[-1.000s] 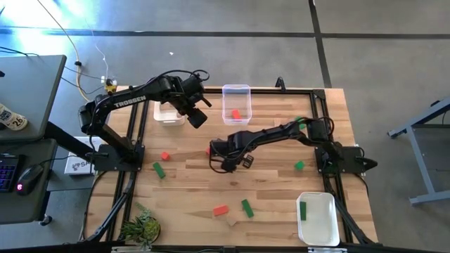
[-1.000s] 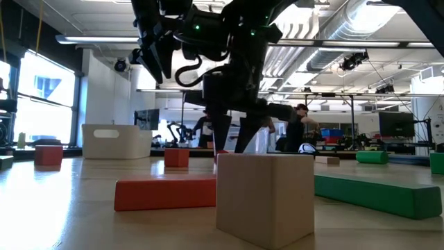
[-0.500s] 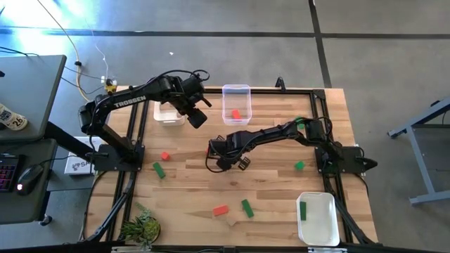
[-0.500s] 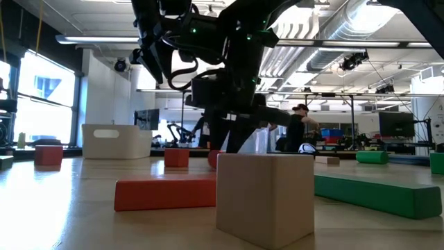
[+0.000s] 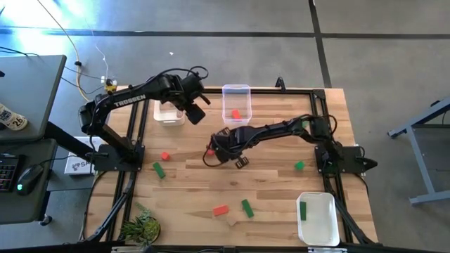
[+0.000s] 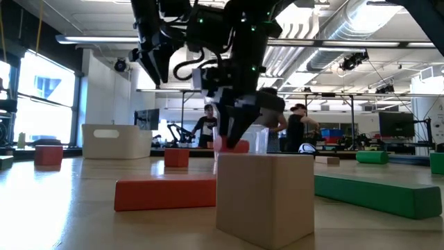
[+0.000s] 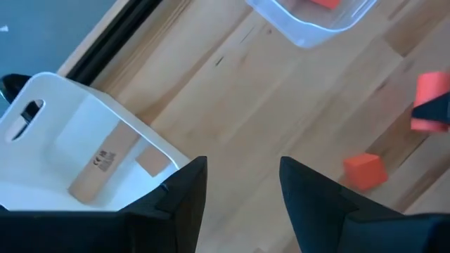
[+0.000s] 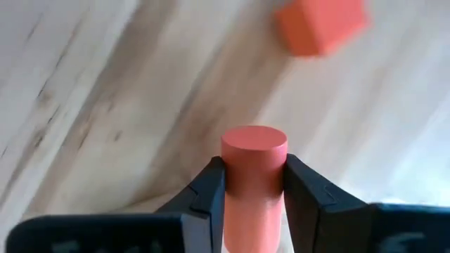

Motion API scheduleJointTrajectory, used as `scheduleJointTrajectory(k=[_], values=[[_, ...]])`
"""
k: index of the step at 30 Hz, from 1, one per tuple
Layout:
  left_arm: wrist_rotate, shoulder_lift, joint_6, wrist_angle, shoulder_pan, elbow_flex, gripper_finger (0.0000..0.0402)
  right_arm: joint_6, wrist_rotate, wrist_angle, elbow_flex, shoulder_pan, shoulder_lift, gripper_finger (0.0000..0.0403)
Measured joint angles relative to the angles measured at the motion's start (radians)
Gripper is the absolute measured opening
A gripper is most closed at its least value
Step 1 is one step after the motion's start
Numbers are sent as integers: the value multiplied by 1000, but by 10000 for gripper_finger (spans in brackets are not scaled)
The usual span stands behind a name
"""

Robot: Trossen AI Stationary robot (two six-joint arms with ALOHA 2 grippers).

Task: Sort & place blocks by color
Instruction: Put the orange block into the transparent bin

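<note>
Gripping a red cylinder [image 8: 254, 179] between its two fingers, the right gripper [image 5: 213, 152] hung over the wooden table [image 5: 267, 190] just in front of the clear bin [image 5: 236, 104], which served as the scene's anchor. The cylinder stood clear of the tabletop in the low view, clamped on both sides. The step in hand appeared to be the carry: a red piece picked and lifted, not yet delivered. One red block [image 5: 236, 113] lay inside the clear bin, marking it as the likely home for red.

The left gripper [image 5: 188, 107] waited with its fingers apart and empty, between the clear bin and the white bin [image 5: 167, 116] beside it; a pale wood bar [image 7: 98, 169] lay in that white bin.

Other blocks were scattered farther from the clear bin: a red cube [image 5: 164, 156] and a green block [image 5: 159, 170] toward the left arm's base, a green cube [image 5: 299, 166] toward the right arm's base, and a red bar [image 5: 221, 210], a green bar [image 5: 247, 206] and a pale block [image 5: 231, 221] near the table's front edge. A second white bin [image 5: 316, 225] at the far front corner held a green bar [image 5: 303, 210].

The next move would call for swinging the cylinder over the clear bin's rim, then opening the fingers above it.
</note>
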Motion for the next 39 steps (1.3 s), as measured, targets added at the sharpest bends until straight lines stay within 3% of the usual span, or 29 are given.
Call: scheduleJointTrajectory(k=[11,20,27,32,39], values=[[3,0,99,5,34,0,168,218,118,-4,2,-83,-106,82],[32,0,187,6,34,0,168,294,154,24,3,-205,-198,82],[93,0,232,6,15,0,168,294,146,86,4,-316,-209,82],[143,0,171,-8,9,0,168,295,139,155,4,-383,-189,86],[240,0,93,-98,-1,0,168,350,17,188,4,-449,-188,88]])
